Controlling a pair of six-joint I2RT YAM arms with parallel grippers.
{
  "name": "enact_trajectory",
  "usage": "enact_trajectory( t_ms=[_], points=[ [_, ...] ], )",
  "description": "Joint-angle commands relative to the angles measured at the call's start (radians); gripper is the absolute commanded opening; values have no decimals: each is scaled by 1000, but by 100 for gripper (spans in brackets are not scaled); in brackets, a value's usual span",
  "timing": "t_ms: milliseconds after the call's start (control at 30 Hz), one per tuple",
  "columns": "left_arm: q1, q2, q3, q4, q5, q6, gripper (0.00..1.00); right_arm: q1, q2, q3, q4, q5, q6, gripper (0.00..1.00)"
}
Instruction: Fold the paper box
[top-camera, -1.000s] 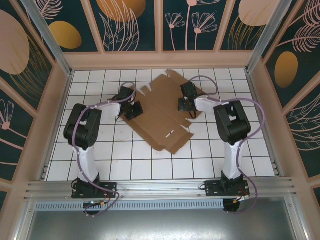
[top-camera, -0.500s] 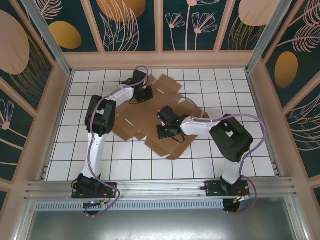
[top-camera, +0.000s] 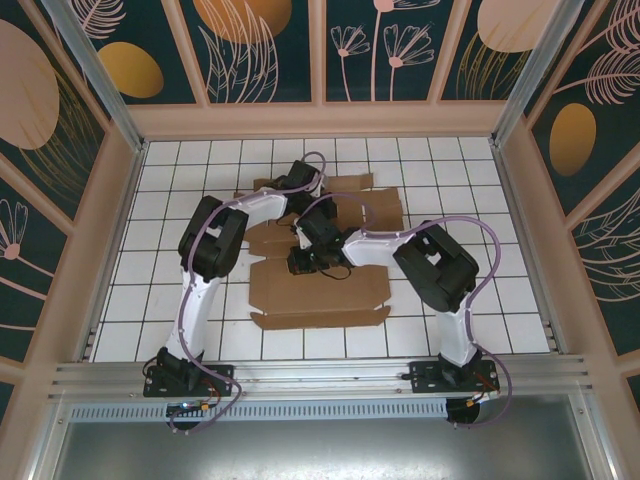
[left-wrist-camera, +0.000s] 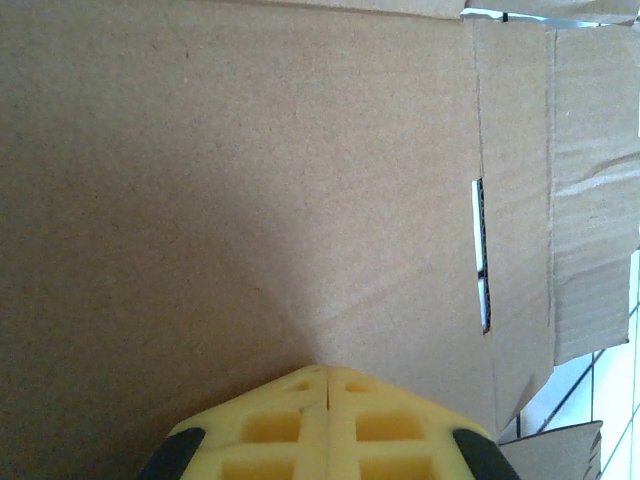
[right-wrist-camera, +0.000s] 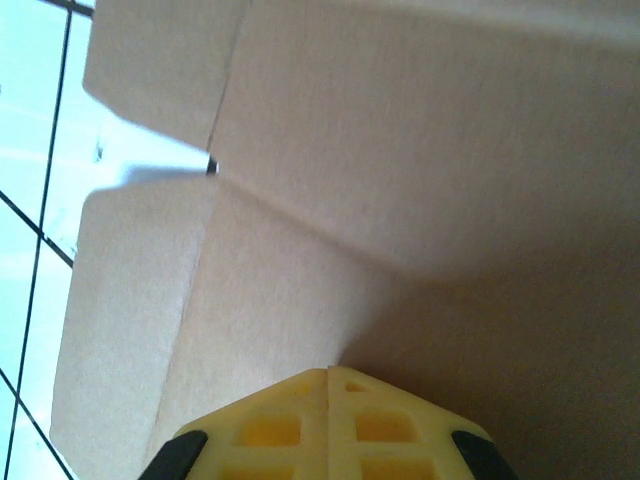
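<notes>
The paper box (top-camera: 320, 292) is a flat brown cardboard sheet with flaps and slots, lying open in the middle of the white tiled table, its edges square to the tiles. My left gripper (top-camera: 297, 190) is over the sheet's far part. In the left wrist view its yellow fingers (left-wrist-camera: 300, 425) are shut with nothing between them, tip down on the cardboard (left-wrist-camera: 250, 180) beside a narrow slot (left-wrist-camera: 481, 255). My right gripper (top-camera: 303, 262) is over the sheet's middle, also shut and empty (right-wrist-camera: 329, 372), its tip against a crease in the cardboard (right-wrist-camera: 400, 150).
Bare white tiles (top-camera: 175, 280) lie left and right (top-camera: 470, 290) of the sheet. Low beige walls (top-camera: 320, 120) ring the table and an aluminium rail (top-camera: 320, 375) runs along the near edge. Both forearms cross above the cardboard.
The cardboard has turned from lying diagonally to lying square with the tiles and slid nearer. Both arms swung inward over it, the left gripper rightward, the right gripper leftward. Both stayed shut.
</notes>
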Motion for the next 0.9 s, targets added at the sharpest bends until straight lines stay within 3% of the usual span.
enact_trajectory(
  t_ms=[0,200,300,367,533,700,867],
  points=[
    [12,-76,-61,-59,-2,14,0,-29,-122,-69,70,33,-4,0],
    [76,-275,-134,59,0,-43,2,-155,-432,-209,56,-42,-62,23],
    [86,-290,-113,48,-16,-23,9,-261,-531,-225,25,-68,-70,28],
    [92,-256,-72,-21,-90,-11,8,-335,-536,-195,-14,-48,-72,29],
    [100,-173,-14,-63,-143,-24,2,-444,-410,-29,-37,-29,-132,33],
    [100,-113,22,-103,-188,-15,0,-539,-164,252,-211,123,-179,40],
    [100,-71,-12,-84,-209,-31,0,-589,66,476,-330,117,-242,43]
  ],
)
